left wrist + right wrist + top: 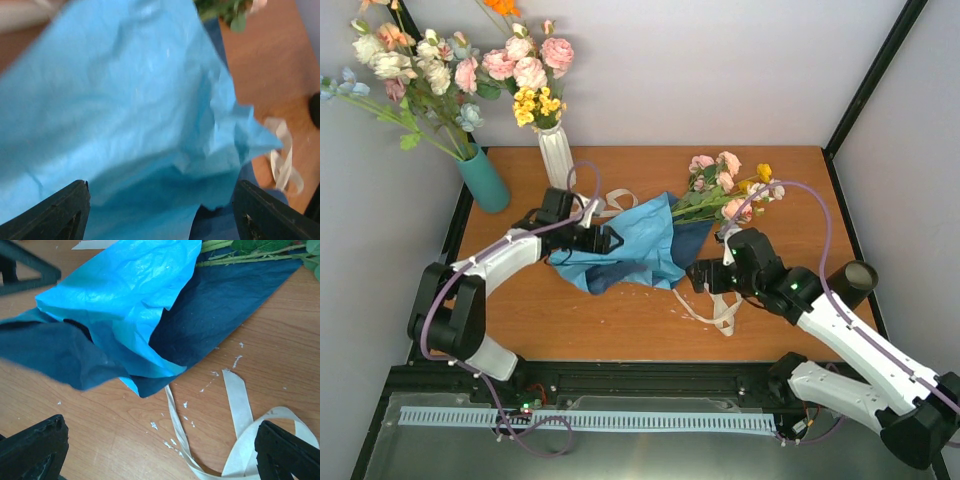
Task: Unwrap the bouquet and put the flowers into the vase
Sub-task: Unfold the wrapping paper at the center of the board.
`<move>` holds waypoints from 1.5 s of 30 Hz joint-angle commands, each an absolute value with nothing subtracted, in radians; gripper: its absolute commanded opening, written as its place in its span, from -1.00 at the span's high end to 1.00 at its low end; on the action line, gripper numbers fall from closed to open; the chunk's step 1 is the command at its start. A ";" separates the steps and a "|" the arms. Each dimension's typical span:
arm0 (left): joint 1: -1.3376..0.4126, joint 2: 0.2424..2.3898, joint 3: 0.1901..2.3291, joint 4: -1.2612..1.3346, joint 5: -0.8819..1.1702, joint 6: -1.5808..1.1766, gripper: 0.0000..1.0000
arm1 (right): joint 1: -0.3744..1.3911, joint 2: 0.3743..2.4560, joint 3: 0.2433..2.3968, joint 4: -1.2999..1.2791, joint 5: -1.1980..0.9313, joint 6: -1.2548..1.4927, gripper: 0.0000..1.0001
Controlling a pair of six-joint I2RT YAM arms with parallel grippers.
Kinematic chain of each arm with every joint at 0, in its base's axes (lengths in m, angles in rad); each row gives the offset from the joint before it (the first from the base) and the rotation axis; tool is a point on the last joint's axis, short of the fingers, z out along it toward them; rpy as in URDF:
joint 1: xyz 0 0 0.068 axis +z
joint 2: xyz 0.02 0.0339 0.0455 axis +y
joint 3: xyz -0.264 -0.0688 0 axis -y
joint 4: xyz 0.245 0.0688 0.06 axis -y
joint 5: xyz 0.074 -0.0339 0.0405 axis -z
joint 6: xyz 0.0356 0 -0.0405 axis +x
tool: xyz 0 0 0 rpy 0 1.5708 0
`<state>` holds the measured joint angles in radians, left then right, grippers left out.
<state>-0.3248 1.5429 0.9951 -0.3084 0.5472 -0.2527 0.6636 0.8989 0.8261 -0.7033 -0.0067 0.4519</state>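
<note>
the thin blue paper (pixel 630 250) can tear if the left hand (pixel 603 240) closes on only one layer and pulls; small white scraps (pixel 185 405) already lie on the table (pixel 620 320). a pull on the paper could also drag the flowers (pixel 725 185), because their green stems lie on its far corner. the ribbon (pixel 236 400) lies loose in front of the right hand (pixel 698 275) and could catch a finger.

the left hand is wide open at the paper's left edge. the sheet spreads between its fingers, but i see no pinch. the right hand is fully open and holds nothing, with only wood and ribbon between its fingers.

the paper is crinkled and soft, light blue on one side and dark blue on the other. the ribbon is flat, beige and curled. the flowers are pink, cream and yellow on thin stems. the vase (pixel 855 278) is dark and glossy, well apart at the right edge, partly behind the right arm. i cannot tell if it stands upright.
</note>
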 commanded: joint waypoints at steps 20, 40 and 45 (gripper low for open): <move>-0.489 1.291 0.617 -0.205 0.520 -0.486 -0.43 | 0.669 1.168 0.854 -0.389 -0.227 0.581 -0.96; -0.844 1.592 1.036 -0.557 -0.019 -0.176 -0.72 | 0.669 0.821 0.627 -0.534 0.060 0.624 -1.00; -0.874 1.540 1.020 -0.587 -0.133 -0.037 -0.72 | 0.668 0.742 0.578 -0.547 0.073 0.624 -1.00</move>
<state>-0.8478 1.5852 0.9985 -0.5068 0.0074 -0.1871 0.6636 0.7860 0.6090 -0.5179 0.0277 0.6125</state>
